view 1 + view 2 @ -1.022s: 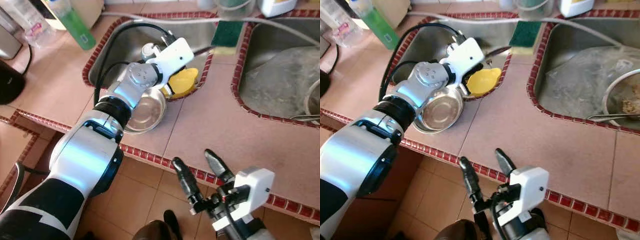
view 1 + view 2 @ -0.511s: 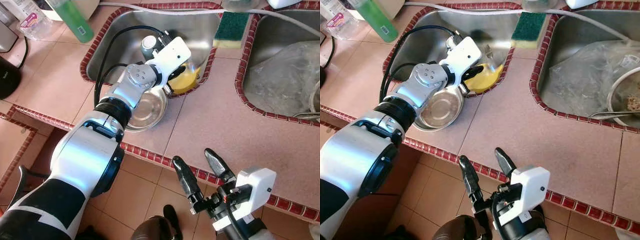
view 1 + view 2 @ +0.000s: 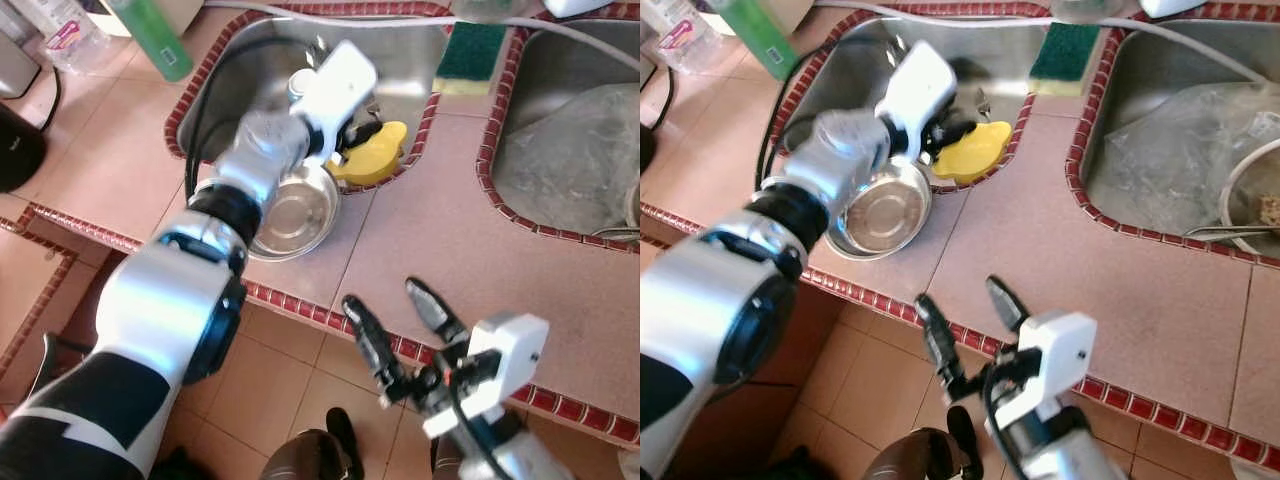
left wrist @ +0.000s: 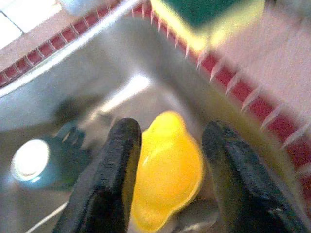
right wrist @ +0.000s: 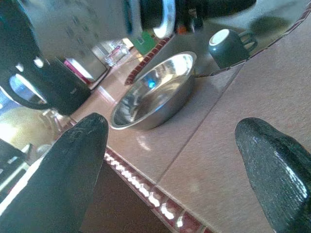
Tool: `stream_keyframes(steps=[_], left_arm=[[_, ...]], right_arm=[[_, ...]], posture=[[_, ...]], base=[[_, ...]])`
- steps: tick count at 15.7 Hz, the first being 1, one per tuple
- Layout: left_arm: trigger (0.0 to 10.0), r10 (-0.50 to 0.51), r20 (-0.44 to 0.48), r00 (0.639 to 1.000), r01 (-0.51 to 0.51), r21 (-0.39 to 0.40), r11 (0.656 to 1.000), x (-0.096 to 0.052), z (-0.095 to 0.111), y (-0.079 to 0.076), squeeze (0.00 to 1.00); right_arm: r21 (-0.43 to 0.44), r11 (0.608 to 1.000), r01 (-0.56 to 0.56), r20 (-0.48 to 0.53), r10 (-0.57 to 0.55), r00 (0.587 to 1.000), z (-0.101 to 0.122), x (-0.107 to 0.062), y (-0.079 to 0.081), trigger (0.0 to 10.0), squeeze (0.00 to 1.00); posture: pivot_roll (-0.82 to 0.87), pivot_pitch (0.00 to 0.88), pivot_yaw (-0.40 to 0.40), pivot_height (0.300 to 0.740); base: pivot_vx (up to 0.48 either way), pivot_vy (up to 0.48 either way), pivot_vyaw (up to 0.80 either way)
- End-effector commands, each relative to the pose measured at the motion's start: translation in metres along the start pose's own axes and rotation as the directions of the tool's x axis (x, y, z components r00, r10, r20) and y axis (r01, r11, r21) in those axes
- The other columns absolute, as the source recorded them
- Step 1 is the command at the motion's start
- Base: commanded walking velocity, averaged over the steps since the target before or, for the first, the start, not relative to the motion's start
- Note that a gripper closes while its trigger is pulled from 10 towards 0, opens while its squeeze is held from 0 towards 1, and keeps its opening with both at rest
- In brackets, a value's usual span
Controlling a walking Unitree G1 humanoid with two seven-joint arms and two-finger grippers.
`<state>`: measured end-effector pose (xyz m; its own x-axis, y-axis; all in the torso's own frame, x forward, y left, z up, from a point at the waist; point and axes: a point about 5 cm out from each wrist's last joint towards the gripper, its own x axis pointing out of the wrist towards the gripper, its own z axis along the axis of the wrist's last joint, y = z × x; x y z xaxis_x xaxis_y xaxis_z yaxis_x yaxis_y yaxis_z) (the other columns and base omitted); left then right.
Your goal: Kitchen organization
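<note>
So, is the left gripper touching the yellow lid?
Cannot tell. In the left wrist view the open left gripper brackets the yellow lid, but blur hides any contact or gap.

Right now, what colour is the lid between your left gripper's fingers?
Yellow. The lid shows best in the left wrist view, between the open left gripper.

Left arm (image 3: 262, 165) motion-blurred, hiding part of steel bowl (image 3: 293, 211).

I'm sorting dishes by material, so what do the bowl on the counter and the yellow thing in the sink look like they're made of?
Bowl: likely stainless steel, shiny and mirror-like. Yellow piece: probably plastic, smooth, uniformly coloured with a soft gloss.
</note>
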<state>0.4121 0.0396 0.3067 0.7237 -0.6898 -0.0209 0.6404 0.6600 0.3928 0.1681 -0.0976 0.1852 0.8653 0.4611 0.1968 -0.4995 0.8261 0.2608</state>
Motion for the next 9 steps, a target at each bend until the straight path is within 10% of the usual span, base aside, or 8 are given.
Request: stream_keyframes(steps=[1, 9], left_arm=[[10.0, 0.004, 0.021, 1.000, -0.003, -0.043, 0.999, -0.005, 0.006, 0.010, 0.00], [10.0, 0.131, -0.009, 0.991, -0.130, -0.173, 0.976, -0.046, -0.005, 0.064, 0.00]], right_arm=[[0.025, 1.000, -0.013, -0.023, 0.013, 1.000, -0.005, 0.000, 0.000, 10.0, 0.00], [-0.035, 0.997, -0.068, 0.005, 0.068, 0.998, 0.000, 0.023, -0.021, 10.0, 0.00]], posture=[[-0.26, 0.281, 0.287, 0.740], [-0.23, 0.213, 0.238, 0.740]], base=[[0.000, 0.000, 0.00], [0.000, 0.000, 0.00]])
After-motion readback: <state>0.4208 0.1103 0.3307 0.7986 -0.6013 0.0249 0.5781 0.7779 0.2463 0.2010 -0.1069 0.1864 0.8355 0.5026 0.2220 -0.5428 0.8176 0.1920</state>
